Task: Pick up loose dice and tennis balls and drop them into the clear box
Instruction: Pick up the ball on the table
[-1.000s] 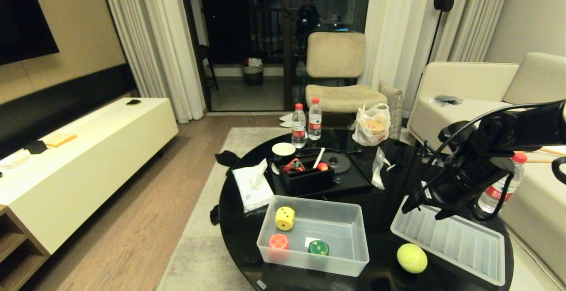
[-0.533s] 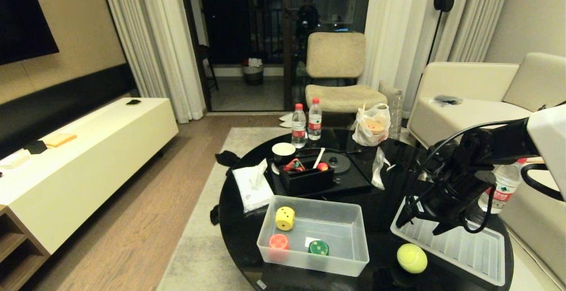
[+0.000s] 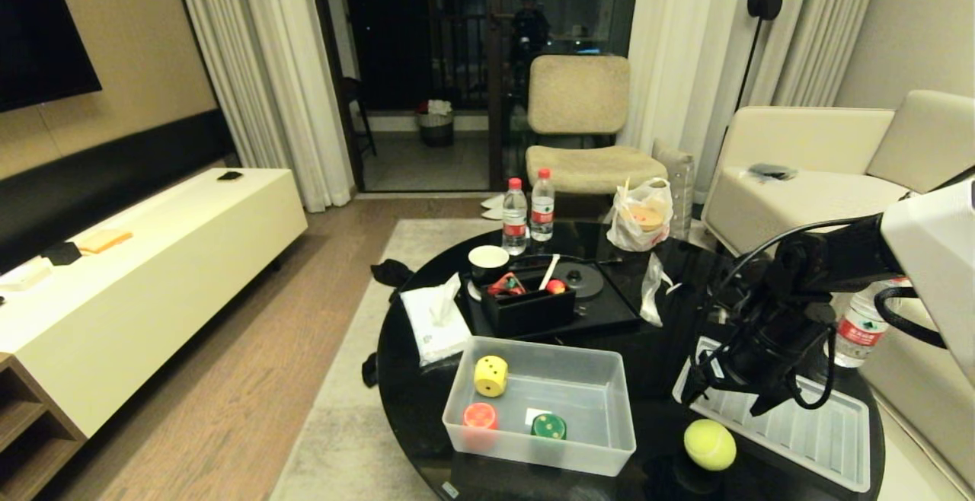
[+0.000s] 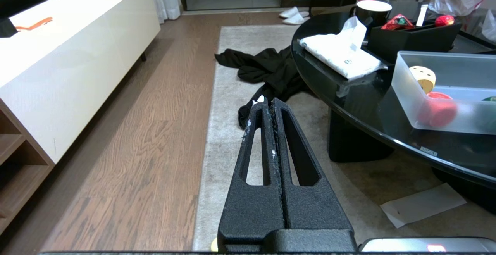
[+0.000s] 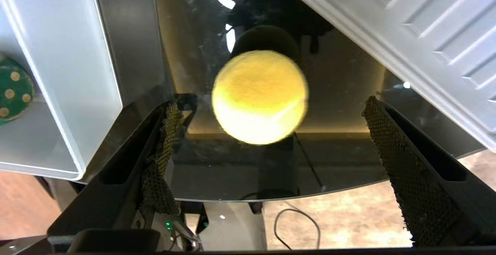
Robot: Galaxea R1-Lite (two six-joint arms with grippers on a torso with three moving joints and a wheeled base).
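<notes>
A yellow-green tennis ball [image 3: 709,445] [image 5: 260,97] rests on the black glass table near its front edge. It sits between the clear box [image 3: 618,410] [image 5: 58,73] and the ribbed lid [image 3: 792,425] [image 5: 407,34]. My right gripper [image 3: 724,403] [image 5: 272,104] hangs open just above and behind the ball, fingers spread wider than it and not touching it. Yellow, red and green spotted pieces lie in the clear box. These are dice. My left gripper [image 4: 265,102] is shut and empty, parked low over the rug left of the table.
Behind the clear box stand a black organiser box [image 3: 525,307], a tissue pack [image 3: 434,326], a cup [image 3: 487,261], two water bottles [image 3: 527,215] and a plastic bag [image 3: 644,215]. Another bottle [image 3: 861,326] stands behind my right arm. The table's rim [image 3: 396,410] curves close by the ball.
My right arm has come down and forward over the lid toward the tennis ball. The ball and the clear box have not moved.
</notes>
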